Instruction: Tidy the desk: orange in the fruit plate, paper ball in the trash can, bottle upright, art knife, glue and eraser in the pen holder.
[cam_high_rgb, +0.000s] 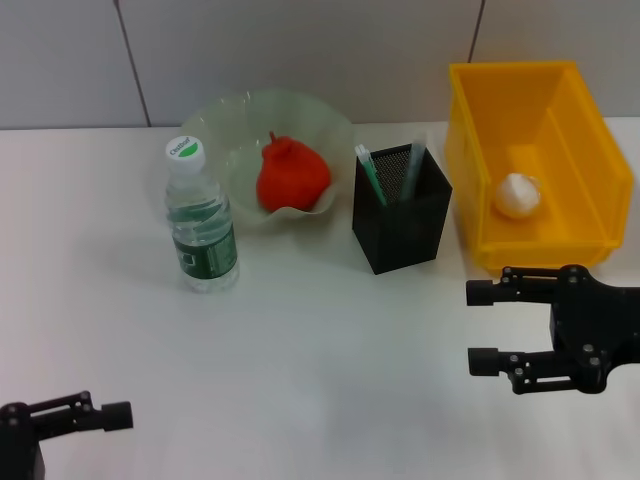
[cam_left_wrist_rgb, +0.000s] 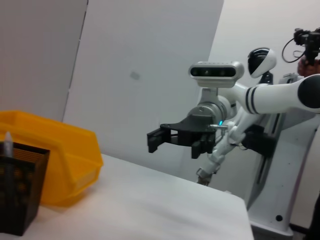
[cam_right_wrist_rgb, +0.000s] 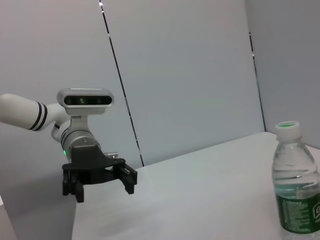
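1. My right pincer (cam_high_rgb: 482, 327) hangs over the near right part of the white table (cam_high_rgb: 320, 380), its two black fingers spread wide apart with nothing between them; it sits just in front of the yellow bin (cam_high_rgb: 580, 225) and touches nothing.
2. My left pincer (cam_high_rgb: 118, 415) is moving above the near left corner of the table. The right wrist view shows its fingers (cam_right_wrist_rgb: 131, 181) spread and empty.
3. The bin is hard glossy plastic, box-shaped with sloping walls and an open top. A crumpled white paper ball (cam_high_rgb: 518, 195) lies on its floor.
4. The pen holder (cam_high_rgb: 402, 210) is a square black cup of fine wire mesh, standing upright just left of the bin. Two slim things stand inside it: one with a white and green body (cam_high_rgb: 370, 175), one darker teal (cam_high_rgb: 413, 168). I cannot tell which is the knife or the glue, and I cannot make out an eraser.
5. The fruit plate (cam_high_rgb: 230, 125) is a pale green, translucent dish with a wavy rim, at the back of the table. A red-orange fruit (cam_high_rgb: 292, 177), rounded with a small point on top, rests in it.
6. The bottle (cam_high_rgb: 198, 220) stands upright in front of the plate's left side: clear ribbed plastic, dark green label, white cap with green print.
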